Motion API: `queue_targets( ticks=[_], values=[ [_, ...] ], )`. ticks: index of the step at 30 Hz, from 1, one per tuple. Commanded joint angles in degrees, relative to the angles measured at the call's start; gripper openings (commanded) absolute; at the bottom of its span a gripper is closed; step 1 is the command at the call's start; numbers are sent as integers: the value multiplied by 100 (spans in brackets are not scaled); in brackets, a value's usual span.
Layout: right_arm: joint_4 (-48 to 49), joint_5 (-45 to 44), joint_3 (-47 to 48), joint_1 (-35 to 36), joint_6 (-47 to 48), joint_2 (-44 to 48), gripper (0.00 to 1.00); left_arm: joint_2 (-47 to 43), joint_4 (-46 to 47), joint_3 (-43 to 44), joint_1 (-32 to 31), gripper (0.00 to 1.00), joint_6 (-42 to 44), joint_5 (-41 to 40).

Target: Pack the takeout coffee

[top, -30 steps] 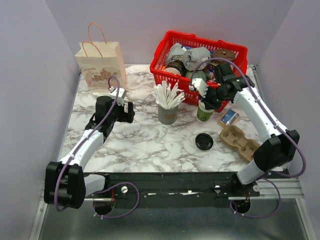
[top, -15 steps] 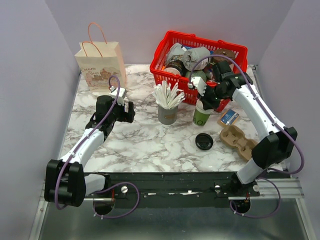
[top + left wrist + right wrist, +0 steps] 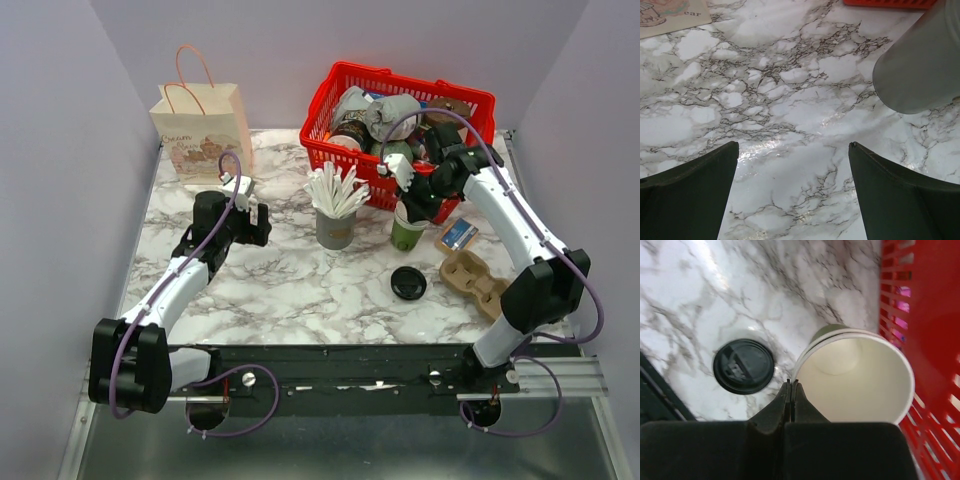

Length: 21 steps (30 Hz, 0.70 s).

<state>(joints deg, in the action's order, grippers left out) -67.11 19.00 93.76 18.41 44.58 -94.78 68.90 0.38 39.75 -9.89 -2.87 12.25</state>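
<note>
The cup [image 3: 407, 235], green outside and pale inside, is held open-topped a little off the desk [image 3: 300, 285], just in front of the red basket [image 3: 330, 160]. In the right wrist view the cup [image 3: 855, 375] shows a doubled rim, as if two were nested, with the basket [image 3: 930, 340] close on one side. Its black lid [image 3: 408, 283] lies flat on the desk nearer the arms, close by but not touching; the wrist view shows the lid [image 3: 743, 365] clear of the cup's foot.

The right tool [image 3: 405, 210] hangs over the cup, and its fingers are clenched together [image 3: 791, 386] right at the near rim, pinching the wall.

Left of the cup is a grey cup [image 3: 335, 230] of white sticks [image 3: 335, 190]. A cardboard carrier [image 3: 480, 283] lies right of the lid.

The left tool [image 3: 263, 226] is well apart to the left, released, with bare desk between its fingers [image 3: 793, 145] and the grey cup [image 3: 920, 65] ahead. A paper bag [image 3: 203, 135] stands at the far left corner.
</note>
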Motion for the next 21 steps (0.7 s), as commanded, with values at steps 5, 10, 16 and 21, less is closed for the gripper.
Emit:
queue_targets(
  ticks=[5,10,16,21],
  values=[
    [-102,259,477,-216,-430,-144,1,-52,85,77,-31,99,-3,137],
    [-337,790,564,-294,-378,-172,1,-193,-11,68,-31,99,32,374],
    [-118,449,126,-14,-257,75,1,-824,-397,-151,-162,98,1153,1243],
    [-169,367,141,4,-273,31,1,-1686,-1021,-327,-741,97,3227,2148]
  ],
)
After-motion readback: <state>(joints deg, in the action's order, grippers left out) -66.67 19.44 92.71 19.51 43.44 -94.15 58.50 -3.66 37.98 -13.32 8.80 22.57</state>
